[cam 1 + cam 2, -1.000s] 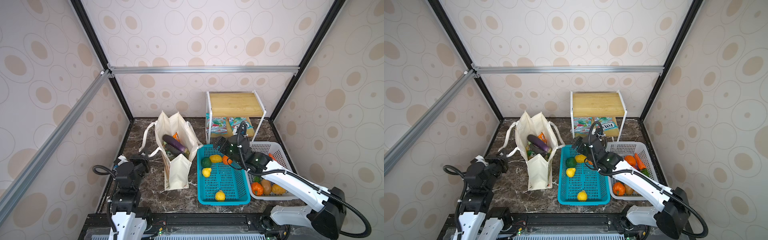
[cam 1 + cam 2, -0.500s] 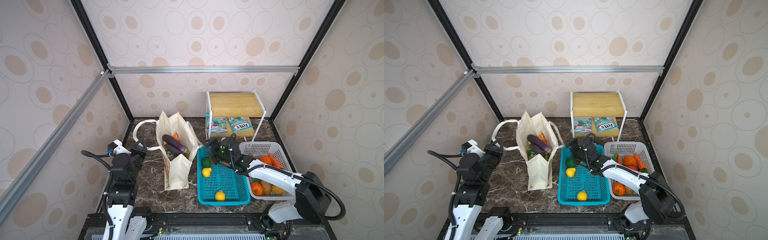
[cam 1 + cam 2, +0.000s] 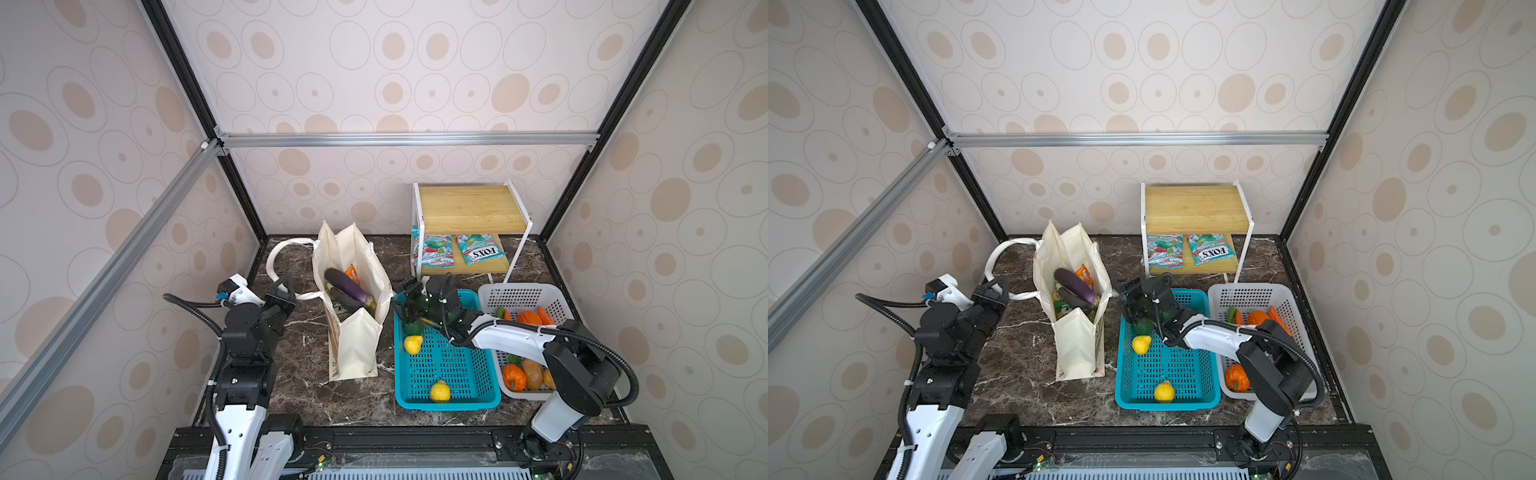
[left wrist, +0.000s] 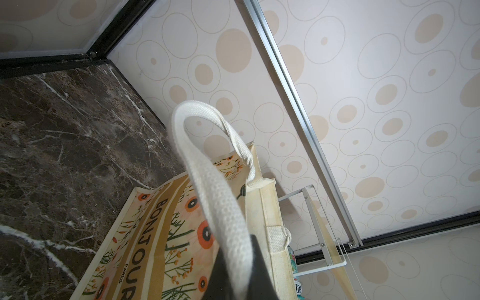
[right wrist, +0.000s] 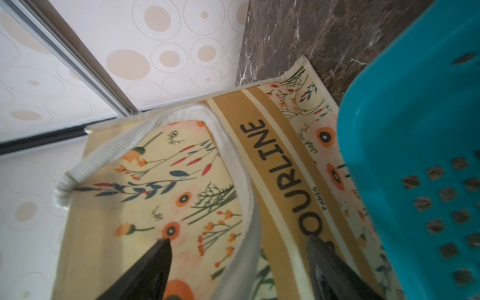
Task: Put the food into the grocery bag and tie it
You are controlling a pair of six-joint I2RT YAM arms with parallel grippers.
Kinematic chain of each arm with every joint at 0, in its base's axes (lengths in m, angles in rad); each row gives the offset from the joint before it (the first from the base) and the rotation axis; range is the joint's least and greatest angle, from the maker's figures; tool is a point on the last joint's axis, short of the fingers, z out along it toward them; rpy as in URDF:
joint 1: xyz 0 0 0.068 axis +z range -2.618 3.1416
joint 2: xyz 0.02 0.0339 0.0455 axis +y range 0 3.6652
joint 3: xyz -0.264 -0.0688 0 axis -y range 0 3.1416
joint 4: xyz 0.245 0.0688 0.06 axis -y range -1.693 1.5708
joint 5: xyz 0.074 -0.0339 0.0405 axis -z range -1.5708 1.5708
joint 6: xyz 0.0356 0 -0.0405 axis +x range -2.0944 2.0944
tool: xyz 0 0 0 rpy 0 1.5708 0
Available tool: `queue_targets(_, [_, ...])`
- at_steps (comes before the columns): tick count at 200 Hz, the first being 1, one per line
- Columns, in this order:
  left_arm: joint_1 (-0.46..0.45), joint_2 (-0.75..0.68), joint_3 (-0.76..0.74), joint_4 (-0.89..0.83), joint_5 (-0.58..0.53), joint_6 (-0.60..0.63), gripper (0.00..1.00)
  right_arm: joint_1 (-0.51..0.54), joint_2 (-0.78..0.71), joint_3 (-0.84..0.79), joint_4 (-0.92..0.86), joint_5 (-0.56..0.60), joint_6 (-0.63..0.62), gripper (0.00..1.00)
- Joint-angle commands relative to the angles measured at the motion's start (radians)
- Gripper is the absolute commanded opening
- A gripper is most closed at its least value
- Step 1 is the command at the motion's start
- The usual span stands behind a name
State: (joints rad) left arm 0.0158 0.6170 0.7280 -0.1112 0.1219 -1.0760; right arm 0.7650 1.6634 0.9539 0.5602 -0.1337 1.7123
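Beside the grocery bag, left hand clenched one handle, seemingly for tying; right hand gaped astride the other handle.

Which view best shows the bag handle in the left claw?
Left wrist view: the woven handle fills the frame, running from the left claw to the grocery bag. Both top views show it small; right wrist view shows only the other handle.

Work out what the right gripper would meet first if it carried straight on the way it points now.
Most likely the white handle lying against the grocery bag: the right gripper is open with the strap between its fingers. The bag's floral side lies just behind, though depth is hard to judge.
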Motion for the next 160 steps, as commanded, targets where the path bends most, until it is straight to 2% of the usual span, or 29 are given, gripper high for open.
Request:
queue_targets(1, [0.000, -0.004, 0.046, 0.025, 0.004, 0.031, 0.00, 0.014, 0.039, 0.022, 0.145, -0.035, 0.121, 0.90])
queue_targets(16, [0.000, -0.003, 0.041, 0.028, 0.004, 0.030, 0.00, 0.020, 0.050, 0.038, 0.157, -0.037, 0.131, 0.89])
queue_targets(35, [-0.001, -0.003, 0.038, 0.027, 0.005, 0.029, 0.00, 0.029, 0.042, 0.064, 0.106, -0.033, 0.103, 0.77])
queue_targets(42, [-0.001, -0.003, 0.039, 0.027, 0.005, 0.030, 0.00, 0.031, 0.039, 0.060, 0.102, -0.027, 0.093, 0.69])
queue_targets(62, [-0.001, -0.006, 0.046, 0.021, -0.001, 0.041, 0.00, 0.030, 0.001, 0.008, 0.102, 0.028, 0.059, 0.39])
queue_targets(72, [-0.001, -0.007, 0.054, 0.018, -0.005, 0.049, 0.00, 0.024, -0.039, -0.009, 0.038, 0.055, 0.018, 0.26])
queue_targets(79, [0.000, -0.006, 0.057, 0.015, -0.007, 0.055, 0.00, 0.018, -0.073, -0.007, -0.046, 0.072, -0.036, 0.22])
queue_targets(103, [-0.001, 0.001, 0.071, 0.009, -0.002, 0.094, 0.00, 0.013, -0.187, 0.095, -0.395, 0.175, -0.348, 0.19])
queue_targets(124, [0.000, 0.016, 0.090, -0.008, 0.001, 0.131, 0.00, 0.023, -0.210, 0.222, -0.601, 0.232, -0.618, 0.20])
queue_targets(145, [-0.002, 0.033, 0.115, -0.008, 0.020, 0.173, 0.00, 0.026, -0.171, 0.323, -0.673, 0.158, -0.821, 0.21])
queue_targets(160, [-0.002, 0.050, 0.135, 0.000, 0.054, 0.209, 0.00, 0.042, -0.131, 0.421, -0.784, 0.154, -0.951, 0.21])
